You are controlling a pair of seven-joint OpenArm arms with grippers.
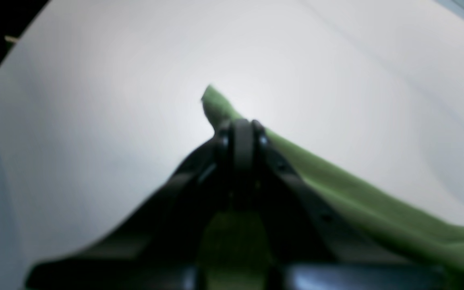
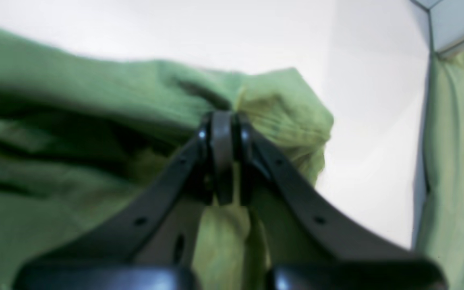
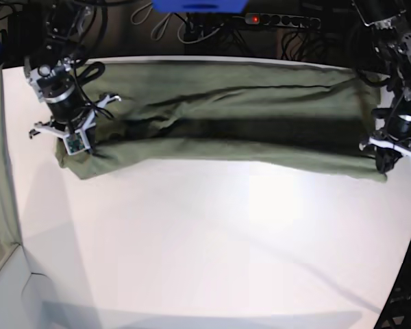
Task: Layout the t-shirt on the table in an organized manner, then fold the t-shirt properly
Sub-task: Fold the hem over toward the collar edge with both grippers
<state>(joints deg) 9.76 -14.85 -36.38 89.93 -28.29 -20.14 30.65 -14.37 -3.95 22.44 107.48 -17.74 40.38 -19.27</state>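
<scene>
I saw both wrist views soft and out of focus, bright glare washing the large white matte tabletop (image 3: 212,240), whose edges bowed, while dark shadow bands crossed the olive-green cotton t-shirt (image 3: 226,116).

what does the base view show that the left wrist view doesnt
Only the base view: the whole t-shirt stretched along the table's far edge, and the right gripper at its other end.

Only the left wrist view: close up, the left gripper, jaws shut, pinching a pointed tip of cloth.

Both: green shirt, white table, left gripper.
</scene>
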